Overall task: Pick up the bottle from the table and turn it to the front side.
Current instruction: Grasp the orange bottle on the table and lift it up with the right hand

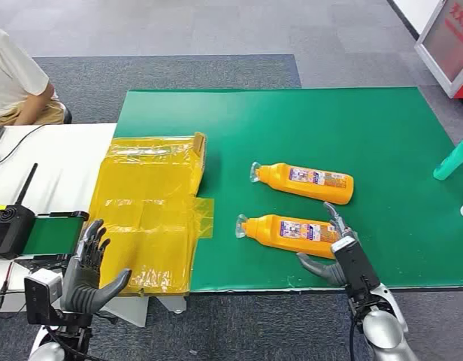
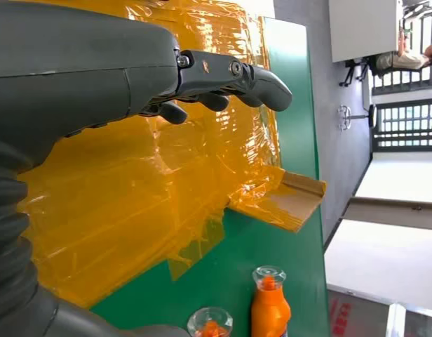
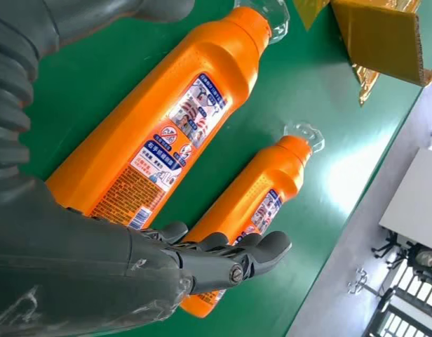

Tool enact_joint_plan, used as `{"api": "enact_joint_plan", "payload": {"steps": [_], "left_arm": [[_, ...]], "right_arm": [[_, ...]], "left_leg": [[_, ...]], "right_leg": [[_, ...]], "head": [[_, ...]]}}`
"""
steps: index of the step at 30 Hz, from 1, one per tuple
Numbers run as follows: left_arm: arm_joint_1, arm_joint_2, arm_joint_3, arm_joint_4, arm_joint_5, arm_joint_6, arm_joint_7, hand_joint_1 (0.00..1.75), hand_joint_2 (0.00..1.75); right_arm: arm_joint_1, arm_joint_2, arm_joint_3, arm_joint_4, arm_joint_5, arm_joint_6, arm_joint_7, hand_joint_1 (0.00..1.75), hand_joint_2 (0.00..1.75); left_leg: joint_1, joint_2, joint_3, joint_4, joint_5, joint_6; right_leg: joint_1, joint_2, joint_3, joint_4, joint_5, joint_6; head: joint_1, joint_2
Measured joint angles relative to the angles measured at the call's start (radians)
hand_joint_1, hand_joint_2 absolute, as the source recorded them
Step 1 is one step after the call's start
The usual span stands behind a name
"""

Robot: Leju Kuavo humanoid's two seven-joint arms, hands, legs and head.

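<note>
Fingers (image 1: 333, 214) of the right hand (image 1: 331, 252) are spread wide above the near bottle's (image 1: 285, 234) base, holding nothing. Step in hand: reach.

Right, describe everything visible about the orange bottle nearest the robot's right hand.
The near orange bottle lies on its side on the green mat, clear cap pointing toward the yellow-wrapped box. It looks like glossy plastic, with a blue, white and red printed label facing up. The right hand brackets its base end, thumb on the near side, fingers beyond; contact is unclear.
</note>
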Motion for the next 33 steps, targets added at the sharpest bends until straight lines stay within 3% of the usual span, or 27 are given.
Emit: {"api": "enact_joint_plan", "payload": {"steps": [7,10,12,16,21,33], "left_arm": [[0.0,0.0,0.0,-0.003,-0.002,0.0,0.002,0.0,1.75],[0.0,-0.001,0.0,-0.004,-0.007,0.001,0.008,0.0,1.75],[0.004,-0.005,0.003,-0.011,-0.022,0.003,0.025,0.0,1.75],[0.026,-0.026,0.022,-0.048,-0.065,-0.006,0.077,0.0,1.75],[0.035,-0.056,0.049,-0.074,-0.086,-0.038,0.097,0.0,1.75],[0.036,-0.093,0.082,-0.078,-0.09,-0.065,0.099,0.0,1.75]], "right_arm": [[0.0,0.0,0.0,-0.002,0.011,-0.001,0.003,0.0,1.75],[0.0,0.0,0.001,-0.002,0.087,-0.021,0.035,0.0,1.75],[-0.001,-0.002,0.007,-0.003,0.258,-0.056,0.12,0.0,1.75],[-0.004,-0.011,0.052,-0.018,0.78,-0.076,0.367,0.0,1.75],[-0.014,-0.015,0.108,-0.027,1.018,-0.041,0.471,0.0,1.75],[-0.078,-0.024,0.165,0.075,1.165,-0.013,0.51,0.0,1.75]], "left_leg": [[0.0,0.0,0.0,0.0,0.0,0.0],[0.0,0.0,0.0,0.0,0.0,0.0],[0.0,0.0,0.0,0.0,0.0,0.0],[0.0,0.0,0.0,0.0,0.0,0.0],[0.0,0.0,0.0,0.0,0.0,0.0],[0.0,0.0,-0.001,0.0,0.0,0.0]], "right_leg": [[0.0,0.0,0.0,0.0,0.0,0.0],[0.0,0.0,0.0,0.0,0.0,0.0],[0.0,0.0,0.0,0.0,0.0,0.0],[0.0,0.0,0.0,0.0,0.0,0.0],[0.0,0.0,0.0,0.0,0.0,0.0],[0.0,0.0,0.0,0.0,0.0,0.0]], "head": [[0.0,0.0],[0.0,0.0],[0.0,0.0],[0.0,0.0],[0.0,0.0],[0.0,0.0]]}}
